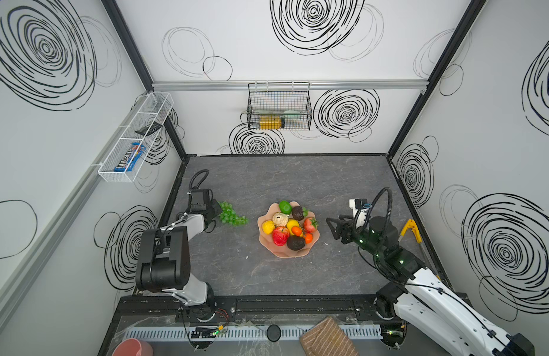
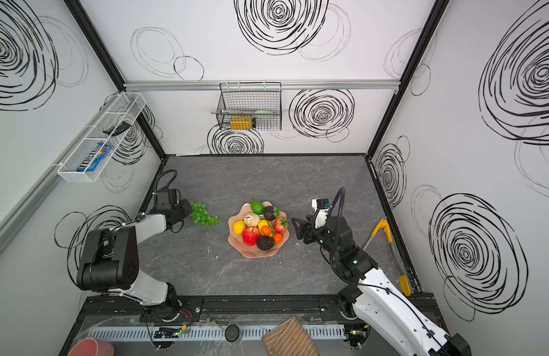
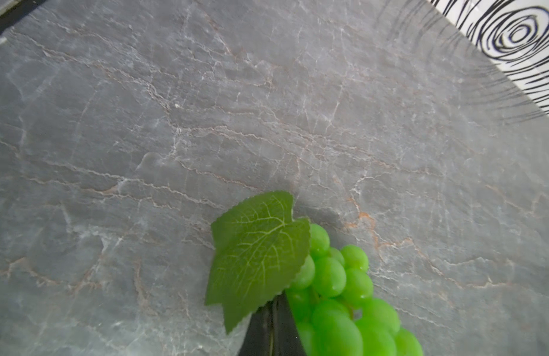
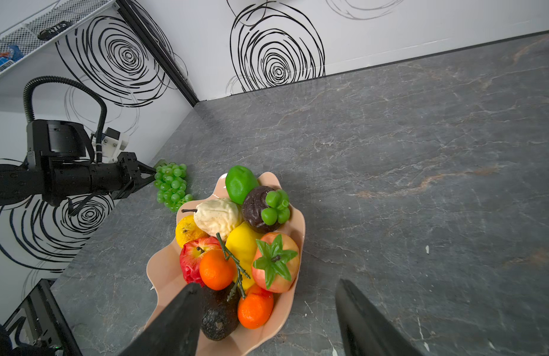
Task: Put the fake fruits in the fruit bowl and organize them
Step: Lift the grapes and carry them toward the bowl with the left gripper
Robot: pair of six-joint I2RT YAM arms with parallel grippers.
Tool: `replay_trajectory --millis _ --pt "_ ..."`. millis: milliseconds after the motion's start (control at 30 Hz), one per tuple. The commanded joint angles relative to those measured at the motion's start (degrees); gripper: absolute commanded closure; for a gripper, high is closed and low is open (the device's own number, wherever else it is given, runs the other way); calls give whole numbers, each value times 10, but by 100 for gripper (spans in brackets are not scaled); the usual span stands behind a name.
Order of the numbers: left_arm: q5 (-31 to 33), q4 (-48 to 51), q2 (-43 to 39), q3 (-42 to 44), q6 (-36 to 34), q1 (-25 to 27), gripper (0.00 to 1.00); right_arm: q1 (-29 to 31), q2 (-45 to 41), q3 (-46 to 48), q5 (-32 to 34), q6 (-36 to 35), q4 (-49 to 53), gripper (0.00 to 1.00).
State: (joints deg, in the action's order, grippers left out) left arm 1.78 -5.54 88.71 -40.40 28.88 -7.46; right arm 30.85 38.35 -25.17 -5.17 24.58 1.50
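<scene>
1. Pinches the green grape bunch (image 1: 231,215) (image 3: 338,296) at its stem end, under the leaf, with the left claw (image 1: 216,210) (image 3: 273,326); jaws pressed together, tips hidden by the leaf in the left wrist view.
2. Shows the bunch lying on the grey stone-look surface (image 1: 267,178), left of the fruit bowl (image 1: 285,251) (image 4: 165,271) and apart from it in both top views.
3. Holds the right claw (image 1: 331,228) (image 4: 267,283) spread wide and empty, just right of the bowl's scalloped rim, fingers pointing toward it and touching nothing.
4. Shows, piled in the peach-pink bowl: a green lime (image 4: 239,184) at the far rim, a dark fruit with green lobes (image 4: 257,209) beside it, a beige pear (image 4: 217,215), a lemon (image 4: 243,243), a red apple (image 4: 191,255), two oranges (image 4: 217,269) (image 4: 255,306), a red-orange fruit with a green calyx (image 4: 276,266), and a dark wrinkled fruit (image 4: 219,320) at the near rim.
5. Shows yellow-handled tongs (image 1: 412,231) on the surface by the right wall, behind the right arm.
</scene>
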Motion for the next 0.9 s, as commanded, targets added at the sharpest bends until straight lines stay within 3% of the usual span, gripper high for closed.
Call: replay_trajectory --millis 0,300,500,867 --pt "19 -27 -31 13 7 9 100 -3 -3 2 -1 -3 -7 28" --pt "34 -30 -54 22 12 17 100 -3 -2 1 -1 -2 -8 28" --pt "51 -48 -129 45 23 43 100 -3 -1 2 0 -2 -9 28" --pt "123 32 -270 12 11 196 100 -4 -7 4 3 -1 -5 28"
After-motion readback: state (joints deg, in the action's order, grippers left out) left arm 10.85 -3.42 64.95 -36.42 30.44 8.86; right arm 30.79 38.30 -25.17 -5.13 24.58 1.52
